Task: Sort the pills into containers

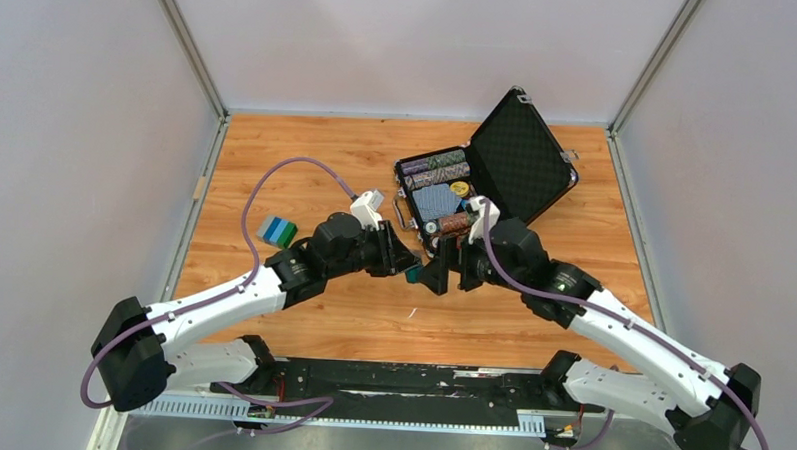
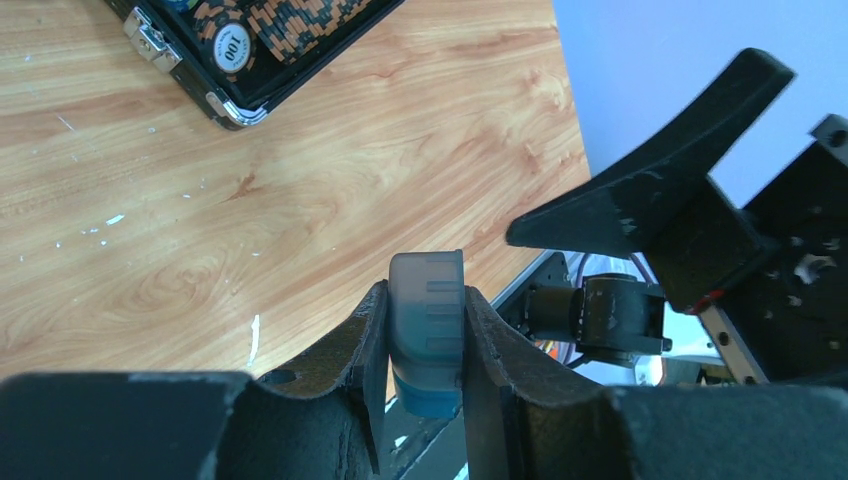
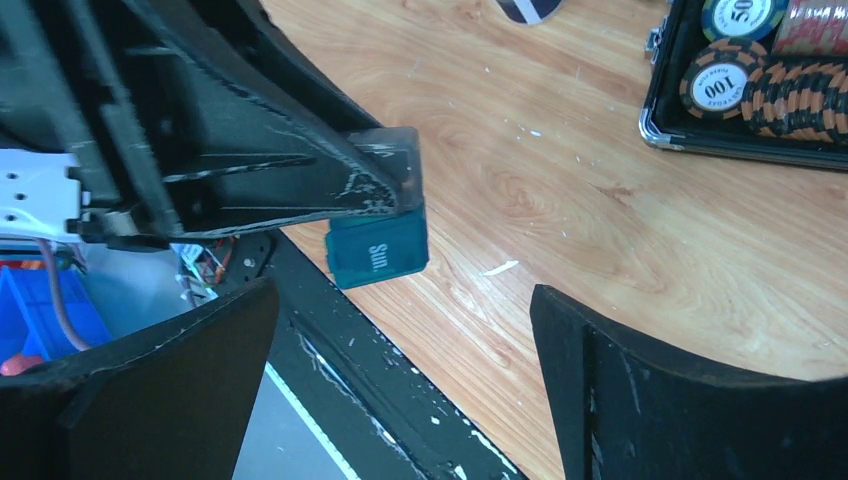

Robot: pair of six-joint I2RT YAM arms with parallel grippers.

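Observation:
A tiny dark-teal container (image 1: 411, 274) hangs well above the table's near middle, pinched in my left gripper (image 1: 405, 266), which is shut on it. In the left wrist view its frosted grey part (image 2: 428, 300) pokes out between the fingers. From the right wrist view I read "Sun." on its teal lid (image 3: 378, 250), which sticks out below the left fingers (image 3: 260, 160). My right gripper (image 3: 400, 300) faces it, open wide with nothing between its fingers; from above it (image 1: 451, 272) stands just to the container's right. The pills are out of view.
An open black chip case (image 1: 497, 168) full of poker chips stands at the back right, its corner (image 2: 240, 100) close behind both grippers. A small stack of blue and green boxes (image 1: 276, 231) lies at the left. The black rail (image 3: 380, 370) runs along the near edge.

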